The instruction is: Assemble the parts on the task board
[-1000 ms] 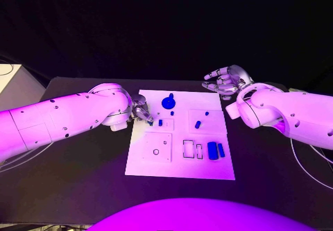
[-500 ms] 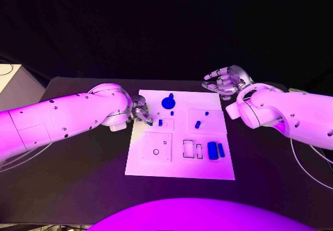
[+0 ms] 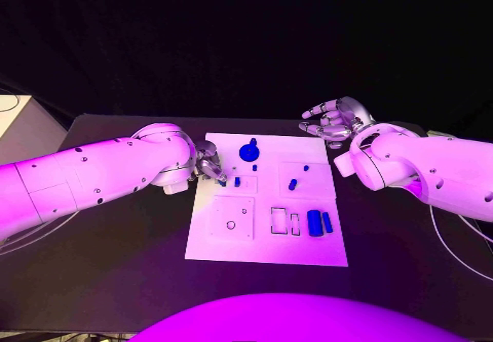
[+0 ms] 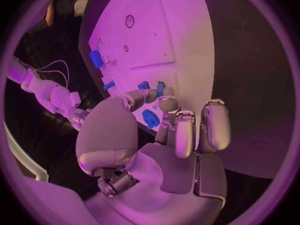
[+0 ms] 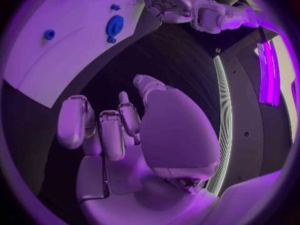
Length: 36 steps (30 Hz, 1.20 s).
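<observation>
The white task board [image 3: 265,246] lies in the middle of the black table. At its left edge my left hand [image 3: 209,168] pinches a small blue part [image 3: 222,182] between thumb and a finger, low over the board; the left wrist view shows that part [image 4: 150,119] between the fingers [image 4: 177,135]. A second small blue part [image 3: 237,182] stands just right of it. A round blue part [image 3: 250,151] sits at the board's far side. My right hand [image 3: 333,121] hovers off the board's far right corner, fingers apart, holding nothing.
More small blue parts [image 3: 293,184] stand on the board's right half, and two blue blocks [image 3: 320,222] lie beside rectangular slots [image 3: 278,219]. A pale box [image 3: 23,128] stands at the table's far left. Black table shows around the board.
</observation>
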{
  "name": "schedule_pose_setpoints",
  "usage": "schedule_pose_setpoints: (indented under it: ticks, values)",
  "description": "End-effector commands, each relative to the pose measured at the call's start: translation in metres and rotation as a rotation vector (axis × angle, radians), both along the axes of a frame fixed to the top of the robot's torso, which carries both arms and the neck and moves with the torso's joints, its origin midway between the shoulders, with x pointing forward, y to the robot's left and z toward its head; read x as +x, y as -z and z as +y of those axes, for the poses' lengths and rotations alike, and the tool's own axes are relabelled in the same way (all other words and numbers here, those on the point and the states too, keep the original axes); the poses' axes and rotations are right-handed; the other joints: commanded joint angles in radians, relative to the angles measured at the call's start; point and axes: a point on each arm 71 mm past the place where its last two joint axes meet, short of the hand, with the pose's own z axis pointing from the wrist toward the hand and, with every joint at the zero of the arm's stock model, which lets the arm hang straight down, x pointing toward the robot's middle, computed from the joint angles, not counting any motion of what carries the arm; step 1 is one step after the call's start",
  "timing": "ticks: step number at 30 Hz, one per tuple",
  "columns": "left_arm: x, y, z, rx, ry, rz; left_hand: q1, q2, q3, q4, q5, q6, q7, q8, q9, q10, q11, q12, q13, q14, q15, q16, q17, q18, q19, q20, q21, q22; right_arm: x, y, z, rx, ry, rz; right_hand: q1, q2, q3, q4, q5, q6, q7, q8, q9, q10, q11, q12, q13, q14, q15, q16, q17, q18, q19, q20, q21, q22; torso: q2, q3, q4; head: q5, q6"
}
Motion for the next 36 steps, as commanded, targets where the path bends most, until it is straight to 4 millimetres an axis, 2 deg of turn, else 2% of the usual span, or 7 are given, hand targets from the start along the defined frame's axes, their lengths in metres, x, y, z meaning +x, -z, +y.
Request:
schedule_pose_setpoints:
  ticks: [1,6,27,36]
  values:
    - [-0.001,0.001,-0.004,0.011,0.025,0.017,-0.001,0.008,0.174,-0.183,0.003,0.027,-0.021,0.003,-0.002,0.006,-0.002,0.008,0.004,0.102,-0.006,0.003,0.263,-0.007,0.007,-0.001,0.005,0.002,-0.001,0.0,0.002,-0.006,-0.022,-0.007,-0.009,-0.001,0.004,-0.001,0.006,-0.008,0.001,0.003,0.001,-0.003,0.0,-0.001,0.029,0.042,-0.004,-0.006,0.034,0.015,-0.005,-0.002,-0.004,0.003,0.0,0.0007,-0.0004,0.0,0.0]
    - [-0.002,0.002,-0.007,0.021,0.041,0.033,-0.002,0.006,0.173,-0.186,0.006,0.03,-0.022,0.002,-0.005,0.017,-0.003,0.023,0.03,0.102,-0.007,0.003,0.263,-0.007,0.007,-0.002,0.005,0.003,-0.001,0.0,0.002,-0.006,-0.022,-0.007,-0.009,-0.001,0.004,-0.001,0.006,-0.008,0.001,0.003,0.001,-0.003,0.0,-0.001,0.029,0.042,-0.004,-0.006,0.034,0.015,-0.005,-0.002,-0.004,0.003,0.0,0.0012,-0.0012,0.0,0.0]
    - [0.002,0.005,-0.017,0.027,0.045,0.04,-0.017,0.009,0.159,-0.179,0.005,0.043,-0.025,-0.002,-0.016,0.032,-0.005,0.033,0.049,0.102,-0.008,0.003,0.263,-0.008,0.007,-0.003,0.004,0.002,-0.001,0.0,0.002,-0.005,-0.023,-0.008,-0.009,-0.001,0.004,-0.001,0.006,-0.008,0.001,0.003,0.001,-0.003,0.0,-0.001,0.029,0.042,-0.004,-0.006,0.034,0.015,-0.005,-0.002,-0.004,0.003,0.0,0.0005,-0.0007,-0.004,0.0]
    - [0.002,0.005,-0.018,0.027,0.047,0.046,-0.04,0.001,0.102,-0.16,-0.008,0.042,-0.031,-0.002,-0.024,0.038,-0.008,0.032,0.055,0.102,-0.009,0.003,0.263,-0.007,0.003,-0.004,-0.002,-0.004,-0.001,0.0,0.002,-0.005,-0.022,-0.009,-0.014,-0.003,0.011,-0.003,0.007,-0.011,0.001,0.008,0.002,-0.006,0.0,-0.003,0.026,0.041,-0.005,-0.008,0.032,0.016,-0.006,-0.002,-0.009,0.0,0.0,0.0004,-0.0007,-0.007,0.0]
